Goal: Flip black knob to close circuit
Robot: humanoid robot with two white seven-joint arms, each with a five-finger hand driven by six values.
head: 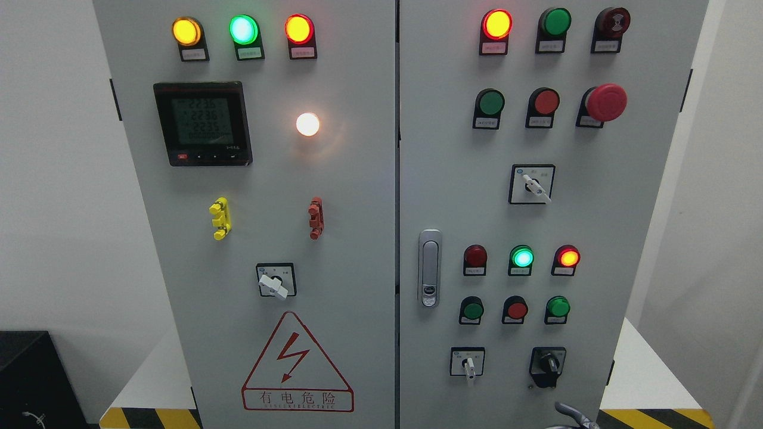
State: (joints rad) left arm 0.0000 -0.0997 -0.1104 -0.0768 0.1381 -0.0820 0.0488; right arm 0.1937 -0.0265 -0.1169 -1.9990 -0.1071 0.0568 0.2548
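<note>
The black knob (548, 362) sits on a black plate at the lower right of the grey cabinet's right door (453, 196). Its handle points down and slightly to the right. Only a grey tip of my right hand (573, 414) shows at the bottom edge, just below and right of the knob, not touching it. The rest of that hand is out of frame. My left hand is out of view.
A white selector switch (468, 364) is left of the knob, with others higher up (534, 186) and on the left door (274, 285). Lit lamps, push buttons, a red emergency button (605, 102), a door latch (429, 268) and a meter (202, 124) fill the doors.
</note>
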